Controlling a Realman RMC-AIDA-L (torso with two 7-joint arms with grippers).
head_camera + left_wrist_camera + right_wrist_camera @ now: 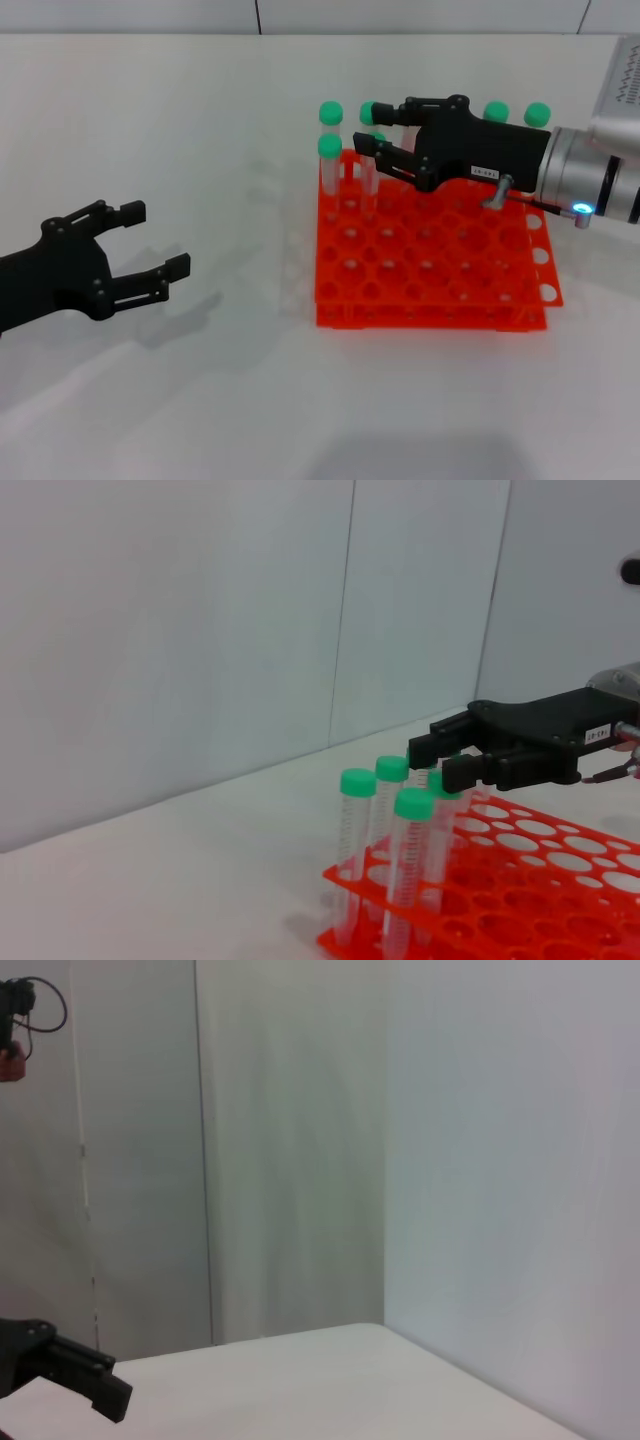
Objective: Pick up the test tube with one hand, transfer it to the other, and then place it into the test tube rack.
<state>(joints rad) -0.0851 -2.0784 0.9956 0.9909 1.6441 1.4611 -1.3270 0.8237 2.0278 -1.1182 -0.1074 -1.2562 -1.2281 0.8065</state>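
Note:
The orange-red test tube rack [430,290] [520,880] stands right of centre, with several green-capped tubes upright in its far rows. My right gripper [367,127] [432,763], the one with the white label, hovers over the rack's far left corner. It is closed on the green-capped top of one test tube [377,137] [441,781] standing in the rack. My left gripper [162,238] is open and holds nothing, low over the table far to the left of the rack.
Other tubes stand at the rack's far left corner [329,147] [357,782] and along its far edge at the right [537,114]. The nearer rows of holes hold nothing. White tabletop lies between my left gripper and the rack.

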